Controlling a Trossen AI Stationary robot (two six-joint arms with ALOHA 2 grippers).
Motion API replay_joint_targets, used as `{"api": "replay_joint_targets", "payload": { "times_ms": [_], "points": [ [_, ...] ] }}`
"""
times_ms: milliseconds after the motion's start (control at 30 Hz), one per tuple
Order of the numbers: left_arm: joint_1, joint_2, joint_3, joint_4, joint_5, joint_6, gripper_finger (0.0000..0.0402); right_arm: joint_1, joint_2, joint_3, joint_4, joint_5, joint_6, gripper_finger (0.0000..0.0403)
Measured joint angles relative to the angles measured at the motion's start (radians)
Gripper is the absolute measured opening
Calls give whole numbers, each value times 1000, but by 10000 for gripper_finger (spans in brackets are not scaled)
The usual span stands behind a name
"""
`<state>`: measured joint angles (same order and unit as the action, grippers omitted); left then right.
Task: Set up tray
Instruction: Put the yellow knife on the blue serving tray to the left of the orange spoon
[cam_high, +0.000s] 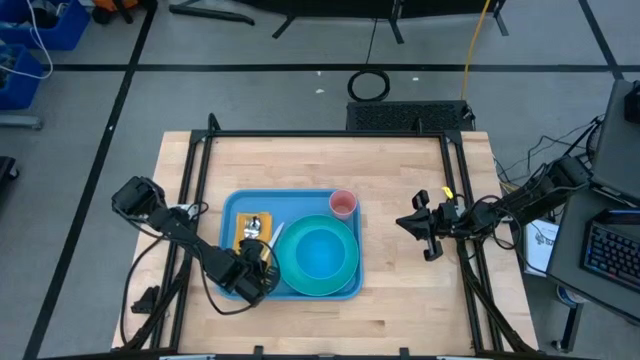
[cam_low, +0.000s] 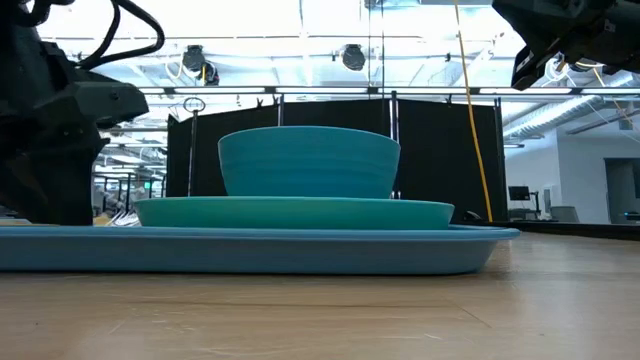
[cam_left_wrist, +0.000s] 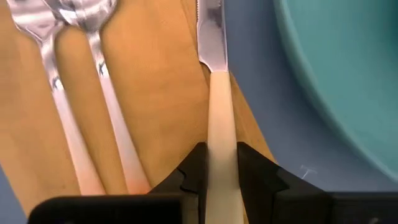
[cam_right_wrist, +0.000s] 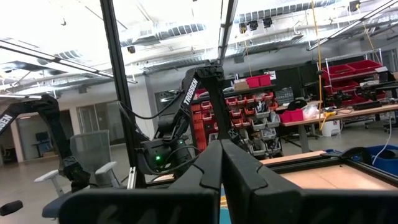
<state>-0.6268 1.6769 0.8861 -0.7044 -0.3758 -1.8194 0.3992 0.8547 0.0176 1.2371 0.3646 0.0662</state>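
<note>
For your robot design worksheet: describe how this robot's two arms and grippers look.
Both arms are dark, jointed and trailed by black cables. The left gripper has two black angular fingers. The right gripper is black too, with a small yellow mark beside it on the arm.

Blues, teal, orange and pink on pale wood

Light-blue tray (cam_high: 295, 291); on it a teal plate (cam_high: 345, 268), blue bowl (cam_high: 318, 252), orange napkin (cam_high: 246, 222), cream-handled silver knife (cam_left_wrist: 214, 112), pink cup (cam_high: 343, 204).

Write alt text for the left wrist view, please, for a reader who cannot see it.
The left tool grips the pale handle of a knife lying at the edge of an orange napkin. Two more pieces of cutlery with pale handles lie beside it on the napkin. A teal plate sits nearby on the blue tray.
</note>
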Motion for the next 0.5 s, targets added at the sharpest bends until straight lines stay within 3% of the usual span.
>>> {"api": "replay_joint_targets", "payload": {
  "times_ms": [233,500],
  "points": [
    [-25,-46,3,-14,-92,-24,65,0,0,0,-3,0,0,0],
    [-60,-49,3,-140,-63,-210,65,0,0,0,-10,0,0,0]
  ]
}}
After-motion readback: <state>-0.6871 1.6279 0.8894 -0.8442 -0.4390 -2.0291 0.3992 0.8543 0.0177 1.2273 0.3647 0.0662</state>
